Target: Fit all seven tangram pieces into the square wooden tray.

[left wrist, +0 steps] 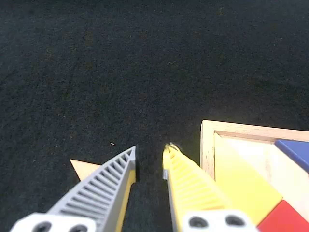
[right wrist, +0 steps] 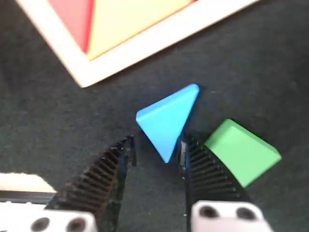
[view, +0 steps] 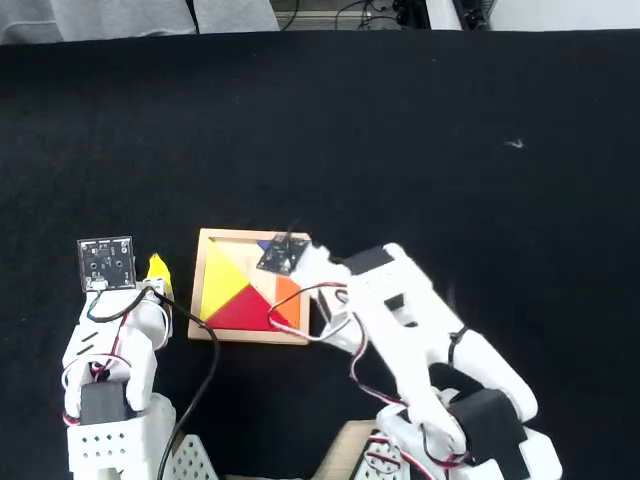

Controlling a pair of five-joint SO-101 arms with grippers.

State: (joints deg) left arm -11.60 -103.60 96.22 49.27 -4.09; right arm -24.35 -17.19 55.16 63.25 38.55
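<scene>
Right claw [right wrist: 157, 145]: released, fingers spread, low over the table [right wrist: 58, 116], gripping nothing.
Blue triangle [right wrist: 166, 118]: flat on the table directly ahead of the right claw, with one corner poking into the gap between the fingers and the body widening away from the tips.
Green piece [right wrist: 241, 150]: just beside the blue triangle, at the outer side of one finger. Whether it touches either, I cannot tell.
Tray [right wrist: 159, 38]: beyond the blue triangle from the right claw, near it but apart. A yellow piece [right wrist: 135, 19] and a red piece [right wrist: 72, 14] lie inside.
Turning relation: the triangle's corner-to-base axis runs roughly along the claw's reach, so only the narrow corner sits between the jaws. I judge a short advance is needed before closing, and the green piece crowds one finger.
Left claw [left wrist: 150, 159]: released and empty, with the tray's corner just ahead on its yellow finger's side.
Nearer arm: the right, by my reading.
Views: the right wrist view gives the two loose pieces. The high view gives the right arm lying across part of the tray, plus an orange piece [view: 287, 290] and a dark blue piece [view: 265, 243] seated inside.
</scene>
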